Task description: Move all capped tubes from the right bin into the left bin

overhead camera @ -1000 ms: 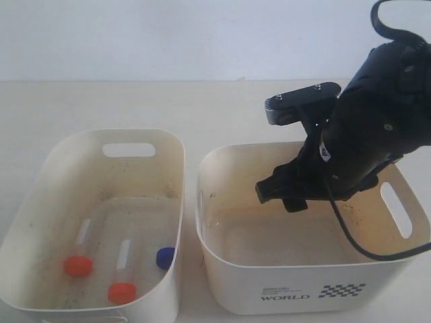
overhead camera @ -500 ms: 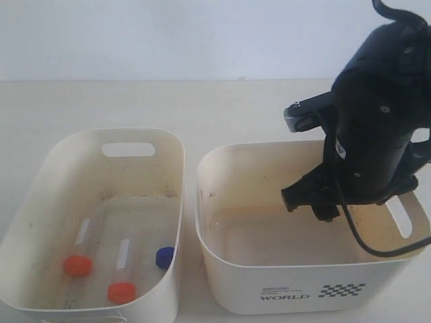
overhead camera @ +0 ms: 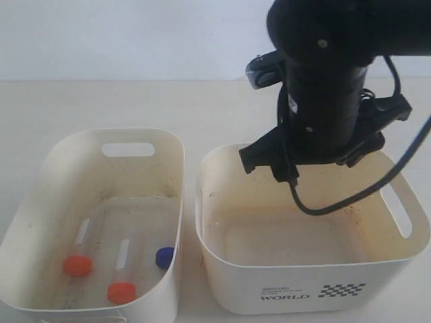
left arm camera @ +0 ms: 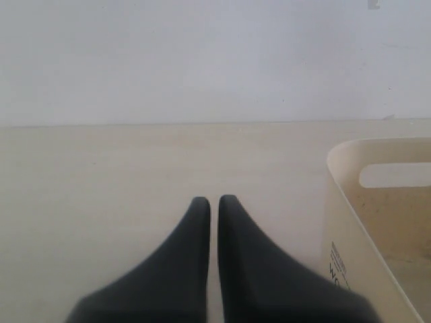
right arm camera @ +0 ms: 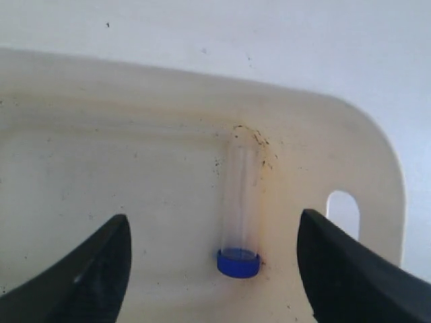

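Observation:
The right bin (overhead camera: pixel 303 296), cream with "WORLD" print, has my right arm (overhead camera: pixel 323 101) hanging over it. In the right wrist view, one clear tube (right arm camera: pixel 241 195) with a blue cap (right arm camera: pixel 238 262) lies on this bin's floor. My right gripper (right arm camera: pixel 213 219) is open above it, with a finger on either side and well apart from it. The bin's front wall hides this tube's cap in the exterior view. The plain left bin (overhead camera: pixel 40 202) holds two orange-capped tubes (overhead camera: pixel 78 265) (overhead camera: pixel 122 292) and a blue-capped one (overhead camera: pixel 164 257). My left gripper (left arm camera: pixel 214 200) is shut and empty over the bare table.
A cream bin wall (left arm camera: pixel 350 202) with a handle cutout and small print stands close beside the left gripper; I cannot tell which bin it is. A black cable (overhead camera: pixel 404 161) loops from the right arm over the right bin's rim. The two bins stand nearly touching.
The right arm has risen over the right bin and turned. The tubes in the left bin have not moved.

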